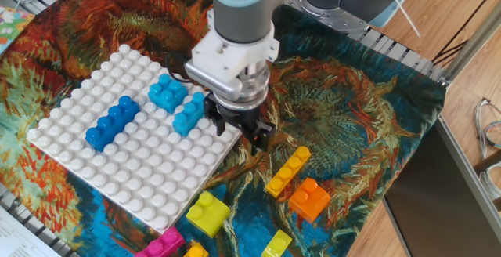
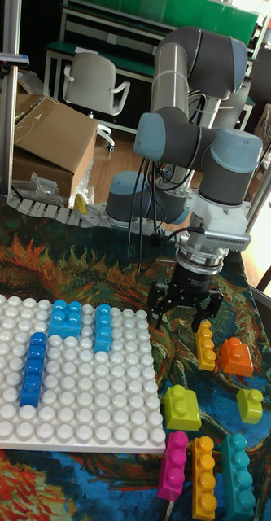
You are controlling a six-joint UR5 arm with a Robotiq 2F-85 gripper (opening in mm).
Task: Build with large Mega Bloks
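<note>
Three chunky plastic bricks sit pressed onto the white studded baseplate (image 2: 111, 423): a long dark blue one (image 2: 32, 368), a light blue block (image 2: 67, 317) and a slim light blue brick (image 2: 102, 326). The two-finger gripper (image 2: 184, 309) hangs wide and empty over the baseplate's edge, near the loose orange bricks (image 1: 299, 185); open cloth surrounds them.

White studded baseplate (image 2: 70, 415), patterned tablecloth (image 1: 344, 116), cardboard box (image 2: 45, 138), perhaps a chair (image 2: 90, 81)

Bare studs around three blue bricks (image 2: 68, 317)
</note>
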